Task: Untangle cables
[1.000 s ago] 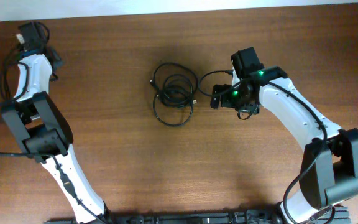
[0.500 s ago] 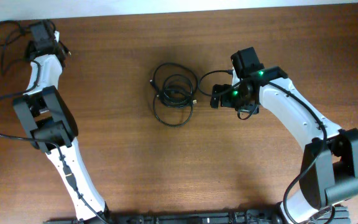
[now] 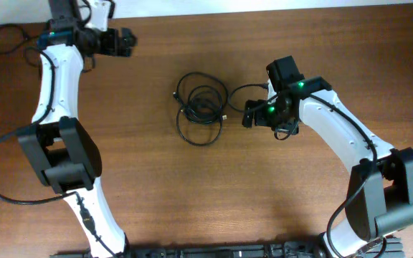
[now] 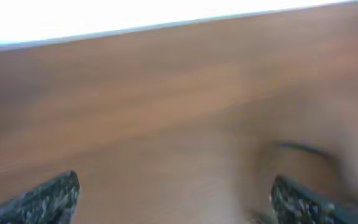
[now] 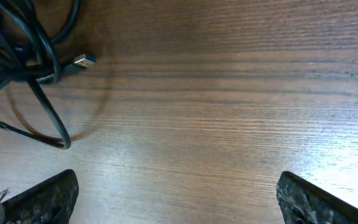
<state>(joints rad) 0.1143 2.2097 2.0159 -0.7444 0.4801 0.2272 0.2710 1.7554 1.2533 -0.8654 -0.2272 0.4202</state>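
Note:
A tangle of thin black cables (image 3: 199, 107) lies in loose loops on the middle of the wooden table. In the right wrist view the cables (image 5: 23, 56) fill the upper left, with a blue-tipped USB plug (image 5: 84, 61) poking out. My right gripper (image 3: 248, 115) (image 5: 179, 196) stands open just right of the tangle, with only bare wood between its fingers. Another black cable loop (image 3: 2, 36) lies alone at the far left corner. Near the far edge my left gripper (image 3: 124, 43) (image 4: 176, 199) is open and holds nothing; its view is blurred.
The table's far edge (image 3: 214, 11) runs close behind the left gripper. Both white arms reach in from the near side, the left arm (image 3: 52, 93) along the left and the right arm (image 3: 343, 136) across the right.
My left gripper has opened and swung right along the far edge, away from the cable loop that now lies at the far left corner. The right arm has not moved.

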